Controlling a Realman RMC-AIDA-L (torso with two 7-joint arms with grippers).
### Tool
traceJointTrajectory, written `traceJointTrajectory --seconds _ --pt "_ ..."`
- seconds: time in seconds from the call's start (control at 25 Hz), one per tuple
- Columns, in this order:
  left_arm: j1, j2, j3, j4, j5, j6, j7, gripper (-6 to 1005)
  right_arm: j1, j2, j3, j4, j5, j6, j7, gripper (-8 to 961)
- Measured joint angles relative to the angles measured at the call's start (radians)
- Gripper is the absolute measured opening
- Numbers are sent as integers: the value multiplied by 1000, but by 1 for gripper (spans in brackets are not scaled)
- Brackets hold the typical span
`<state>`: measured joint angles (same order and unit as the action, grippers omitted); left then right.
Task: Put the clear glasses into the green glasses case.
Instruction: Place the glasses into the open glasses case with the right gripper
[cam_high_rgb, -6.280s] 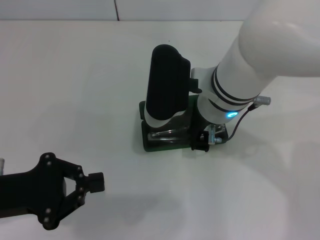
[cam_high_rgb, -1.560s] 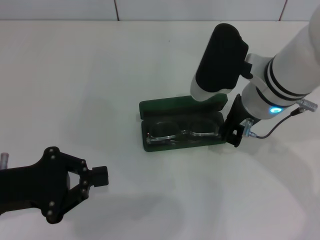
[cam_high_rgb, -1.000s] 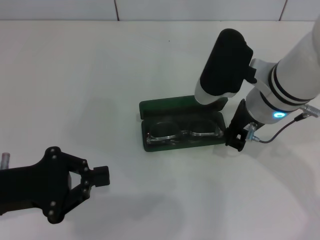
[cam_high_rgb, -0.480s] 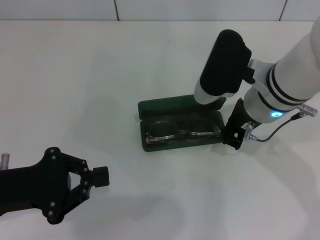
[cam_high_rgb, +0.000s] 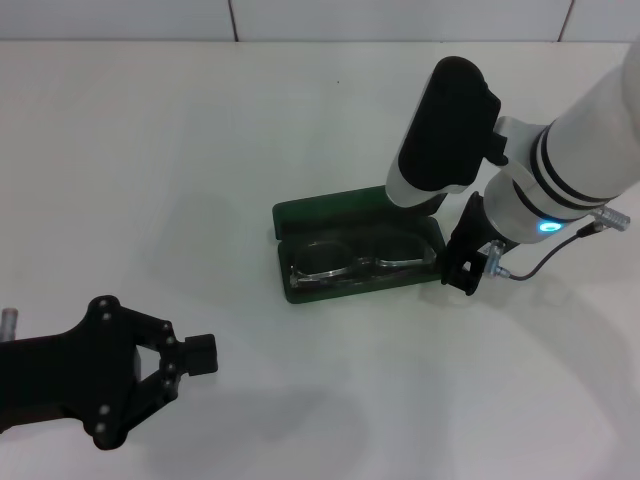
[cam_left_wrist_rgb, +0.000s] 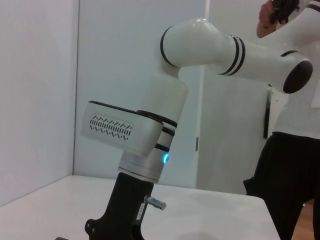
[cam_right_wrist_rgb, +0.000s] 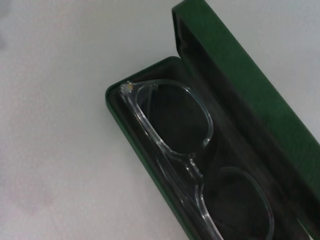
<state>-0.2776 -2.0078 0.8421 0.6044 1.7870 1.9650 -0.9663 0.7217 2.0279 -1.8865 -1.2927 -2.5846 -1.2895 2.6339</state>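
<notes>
In the head view, the green glasses case (cam_high_rgb: 360, 252) is lying open near the middle of the white worktop (cam_high_rgb: 180, 150), with its lid standing up along the far edge. The clear glasses (cam_high_rgb: 365, 258) are lying inside the case, on the dark lining, with the lenses side by side along the length of the case. The right gripper (cam_high_rgb: 462, 270) is hanging just beside the right end of the case, very near to it or touching it; I cannot tell which. Its jaws are grasping nothing, but I cannot tell if they are released or clenched, because the black part is hiding them. A blue light is glowing on the white wrist above it. The left gripper (cam_high_rgb: 195, 357) is held up in the air at the near left side, well apart from the case. Its jaws are nearly shut and are grasping nothing.

In the left wrist view, the white right arm (cam_left_wrist_rgb: 210, 45) is bending over the worktop, and its black lower part is reaching down to the surface. A person in a light top and dark trousers (cam_left_wrist_rgb: 287, 190) is standing behind the worktop.

In the right wrist view, the case is filling most of the picture. The clear frame is sitting inside the tray, close along the wall opposite to the hinge, and the open lid is rising behind it.
</notes>
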Motion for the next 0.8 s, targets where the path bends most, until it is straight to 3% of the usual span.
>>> traceJointTrajectory --seconds 0.8 --pt "0 0 0 0 0 0 3 55 -1 -1 0 4 -10 27 -8 8"
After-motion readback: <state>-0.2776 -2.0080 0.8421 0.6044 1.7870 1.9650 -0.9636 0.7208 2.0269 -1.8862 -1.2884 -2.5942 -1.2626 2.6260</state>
